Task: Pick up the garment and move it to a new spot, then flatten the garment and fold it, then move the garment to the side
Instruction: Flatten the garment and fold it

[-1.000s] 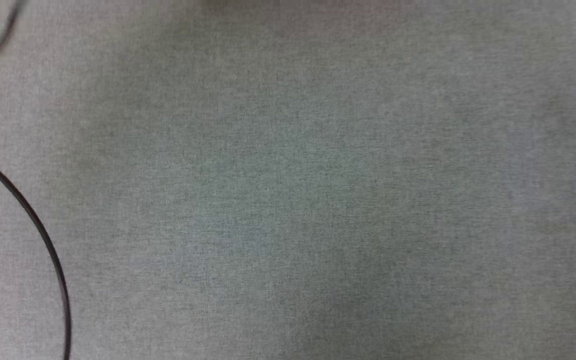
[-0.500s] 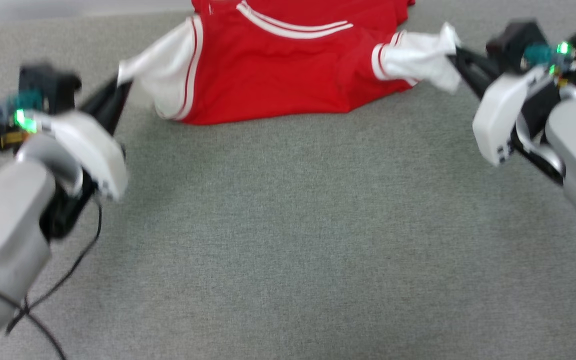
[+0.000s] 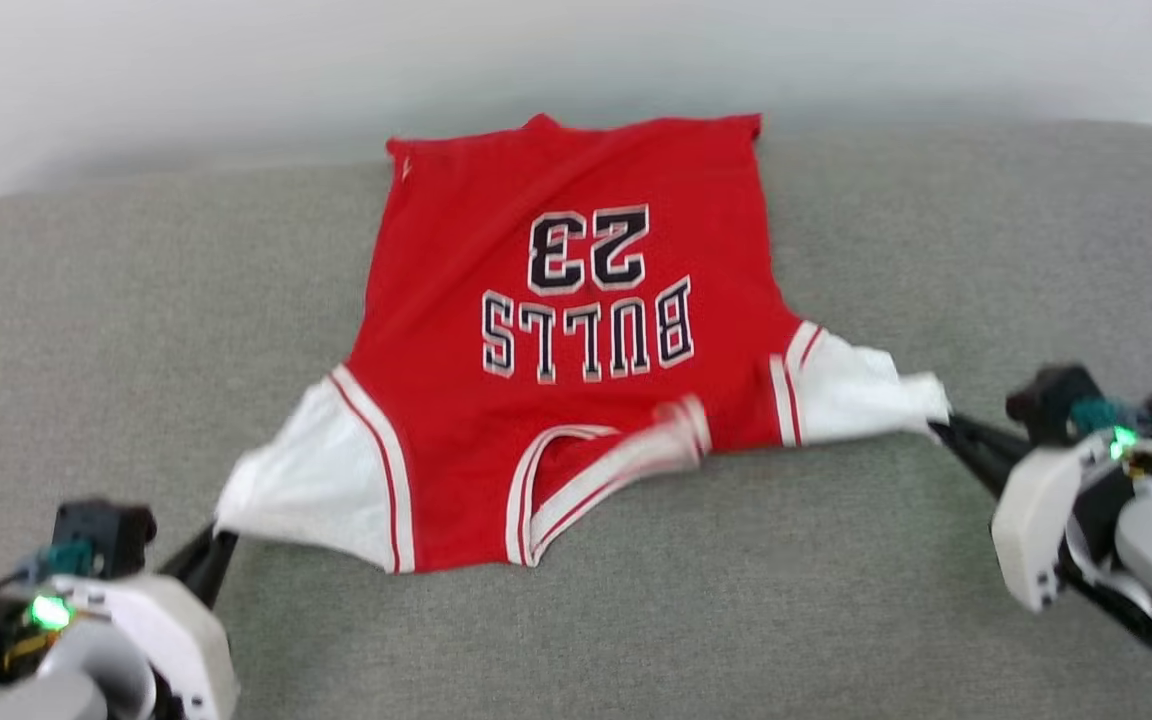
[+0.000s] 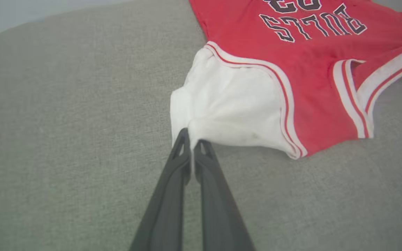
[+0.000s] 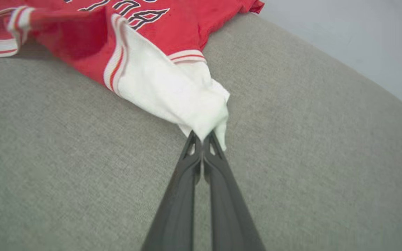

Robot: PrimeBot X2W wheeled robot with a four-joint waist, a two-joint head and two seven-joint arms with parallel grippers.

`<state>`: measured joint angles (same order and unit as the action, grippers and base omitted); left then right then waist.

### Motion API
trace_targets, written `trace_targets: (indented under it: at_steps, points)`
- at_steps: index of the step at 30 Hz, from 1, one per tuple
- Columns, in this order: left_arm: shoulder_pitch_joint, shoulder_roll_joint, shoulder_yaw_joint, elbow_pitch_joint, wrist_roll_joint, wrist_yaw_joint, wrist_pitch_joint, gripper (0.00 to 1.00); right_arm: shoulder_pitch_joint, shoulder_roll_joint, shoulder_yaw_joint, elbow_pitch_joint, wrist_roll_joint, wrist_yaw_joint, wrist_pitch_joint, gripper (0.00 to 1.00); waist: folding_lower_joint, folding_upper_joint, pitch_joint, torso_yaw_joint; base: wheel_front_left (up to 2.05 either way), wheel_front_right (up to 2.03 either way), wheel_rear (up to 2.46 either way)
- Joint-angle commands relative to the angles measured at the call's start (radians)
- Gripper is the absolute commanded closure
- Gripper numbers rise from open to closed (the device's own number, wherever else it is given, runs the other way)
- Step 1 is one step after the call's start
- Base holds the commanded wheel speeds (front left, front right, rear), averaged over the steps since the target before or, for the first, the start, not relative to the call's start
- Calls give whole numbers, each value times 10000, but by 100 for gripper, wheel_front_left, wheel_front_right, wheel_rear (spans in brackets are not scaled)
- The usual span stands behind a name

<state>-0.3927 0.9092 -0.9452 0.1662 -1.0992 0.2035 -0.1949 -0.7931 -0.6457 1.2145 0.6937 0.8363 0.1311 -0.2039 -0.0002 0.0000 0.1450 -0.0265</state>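
Observation:
The garment, a red jersey with white sleeves and black "BULLS 23" lettering, lies spread on the grey surface with its collar toward me and its hem at the far edge. My left gripper is shut on the tip of its white left sleeve. My right gripper is shut on the tip of the other white sleeve. In the left wrist view the left gripper pinches bunched white cloth. The right gripper does the same in the right wrist view. The sleeves are stretched outward.
A grey fabric-covered surface carries everything, with a rounded far edge against a pale wall. Bare grey cloth stretches between me and the collar, and to both sides of the jersey.
The head camera has swung upward, so the whole jersey has come into view. Both grippers keep their hold on the sleeves, which sit lower in the picture now.

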Motion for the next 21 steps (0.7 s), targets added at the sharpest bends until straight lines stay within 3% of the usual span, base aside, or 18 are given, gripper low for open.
trace_targets:
  at_steps: [1,6,17,21]
  points:
    - [245,37,32,-95,-113,81,-68,100,191,-97,-11,-44,56,-7,-64,100,2,0,-211,-93,0,0,0]
    - [1720,440,6,-745,-664,717,-321,100,1419,-584,-208,-361,135,-7,-130,100,2,0,-632,-223,0,0,0]
    - [3844,542,112,-1768,-1095,1743,-639,100,4653,-1832,-1185,-1792,496,-10,396,100,2,0,-1318,-71,0,0,0]
    - [4141,431,356,-2155,-942,2024,-686,100,5673,-1787,-2212,-2408,169,-10,958,100,2,0,-1278,-38,0,0,0]
